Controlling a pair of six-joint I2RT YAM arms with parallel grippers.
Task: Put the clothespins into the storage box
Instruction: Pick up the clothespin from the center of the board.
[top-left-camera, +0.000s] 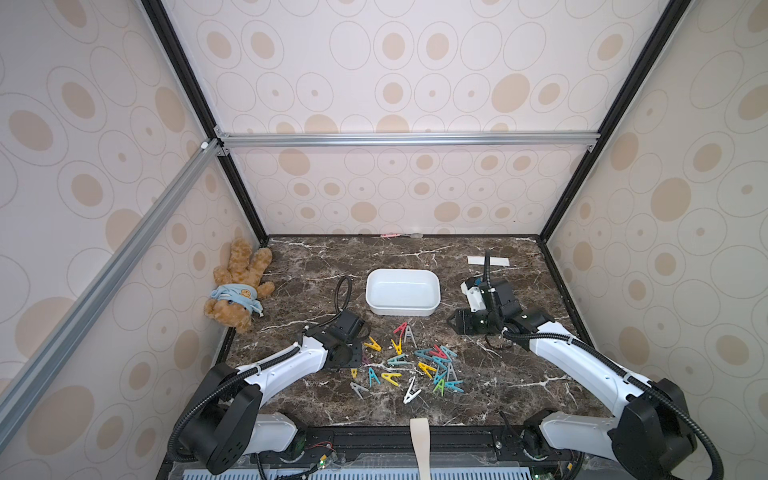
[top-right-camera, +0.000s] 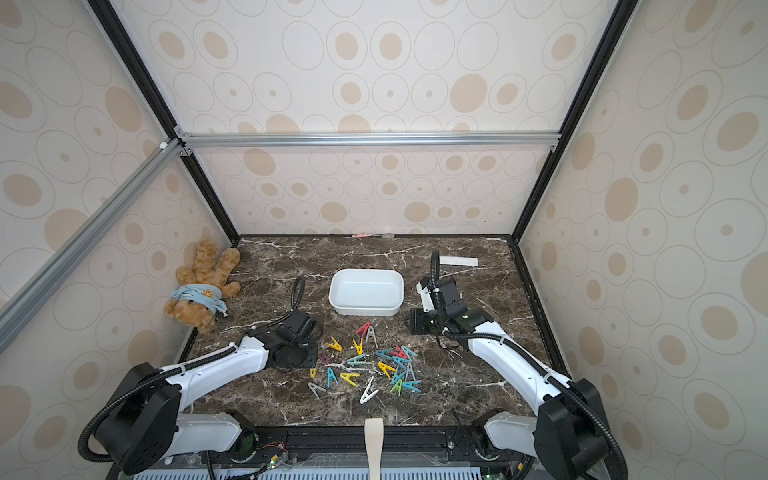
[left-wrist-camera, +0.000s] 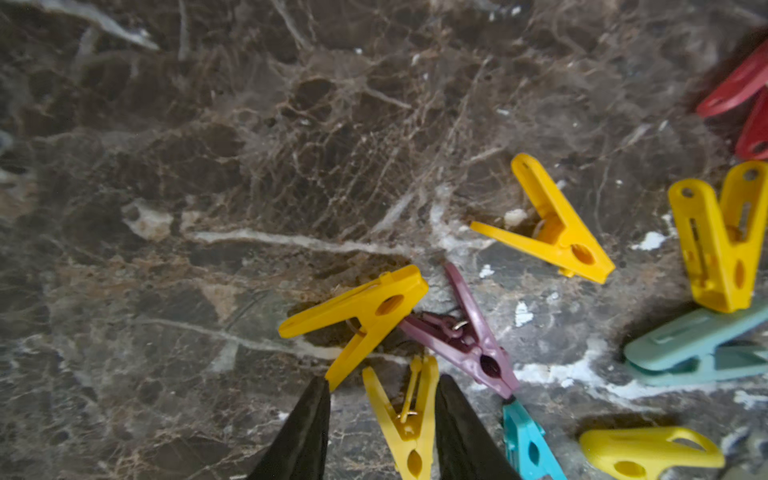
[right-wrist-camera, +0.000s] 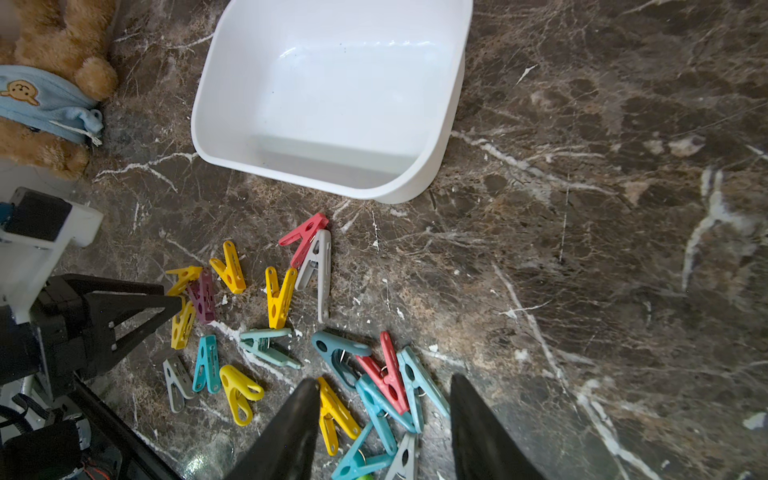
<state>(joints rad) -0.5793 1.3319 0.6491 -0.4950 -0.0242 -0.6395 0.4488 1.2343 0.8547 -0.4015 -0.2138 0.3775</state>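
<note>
Nothing banked yet: the shallow white plastic storage box (top-left-camera: 402, 309) sits empty mid-table. All the small coloured A-shaped plastic clothespins (top-left-camera: 438, 361) lie scattered on the dark marble tabletop (top-left-camera: 519, 386) just in front of it. Left gripper (left-wrist-camera: 383, 379) is down in the pile, fingers either side of one yellow clothespin (left-wrist-camera: 405, 419), touching on one side with a gap on the other, so can't tell if it's actually pinched; right gripper (right-wrist-camera: 383, 379) is spread and empty by the pile's right edge, whole pile left to move.
</note>
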